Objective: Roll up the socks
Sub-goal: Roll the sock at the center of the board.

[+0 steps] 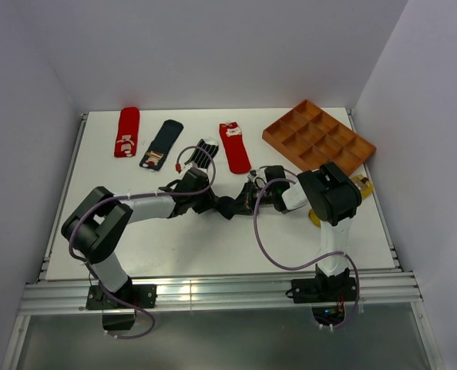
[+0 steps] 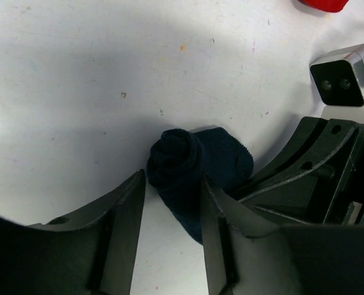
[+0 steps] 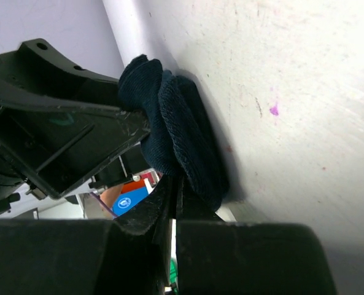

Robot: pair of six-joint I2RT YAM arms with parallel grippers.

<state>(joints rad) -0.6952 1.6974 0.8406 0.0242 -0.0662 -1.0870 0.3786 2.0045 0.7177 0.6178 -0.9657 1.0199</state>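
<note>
As both arms met at the middle of the white table [image 1: 151,247], the small plain navy fabric sock [image 2: 224,161] lay between them, its rolled end toward the left gripper [image 2: 172,181] and its flat tail running to the right gripper [image 3: 173,184], neither arm nearer. The right fingers [image 3: 146,215] were pinched together on the tail. The left fingers [image 2: 123,215] stood apart astride the roll, though whether they pressed it could not be told. The overhead view showed the sock, but only the wrist cameras showed the roll and the pinch.
</note>
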